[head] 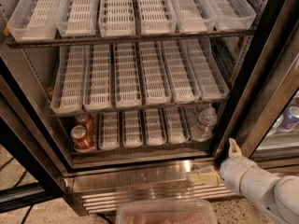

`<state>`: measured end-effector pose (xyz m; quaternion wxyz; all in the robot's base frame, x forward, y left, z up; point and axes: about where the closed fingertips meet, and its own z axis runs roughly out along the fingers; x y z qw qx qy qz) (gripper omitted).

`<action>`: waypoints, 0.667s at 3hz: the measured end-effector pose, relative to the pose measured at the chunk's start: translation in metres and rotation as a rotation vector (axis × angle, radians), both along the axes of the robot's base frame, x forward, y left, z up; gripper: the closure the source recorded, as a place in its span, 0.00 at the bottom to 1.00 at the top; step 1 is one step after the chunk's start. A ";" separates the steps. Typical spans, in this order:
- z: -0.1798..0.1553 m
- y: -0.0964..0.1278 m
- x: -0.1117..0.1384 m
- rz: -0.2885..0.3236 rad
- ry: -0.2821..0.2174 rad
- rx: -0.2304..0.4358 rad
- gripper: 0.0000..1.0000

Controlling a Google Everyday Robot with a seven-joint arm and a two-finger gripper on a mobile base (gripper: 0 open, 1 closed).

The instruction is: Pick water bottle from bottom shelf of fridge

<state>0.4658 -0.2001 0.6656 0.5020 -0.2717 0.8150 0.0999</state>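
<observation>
The fridge (140, 183) stands open with three racks of white slotted trays. On the bottom shelf (140, 129), the water bottle (204, 124) stands upright in the rightmost lane, clear with a white cap. My gripper (216, 162) is low at the right, in front of the steel kick plate and just below and right of the bottle. Its fingers are spread open and hold nothing; one points left and one points up. It is outside the shelf and apart from the bottle.
Red soda cans (83, 134) stand in the leftmost lane of the bottom shelf. The dark door frame (261, 78) runs diagonally right beside the bottle. A clear plastic container (166, 212) lies at the bottom edge. Another can (290, 118) shows behind glass at far right.
</observation>
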 end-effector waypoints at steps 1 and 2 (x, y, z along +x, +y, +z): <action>-0.004 -0.003 0.020 -0.066 -0.107 0.019 0.00; -0.005 0.000 0.037 -0.112 -0.211 0.034 0.00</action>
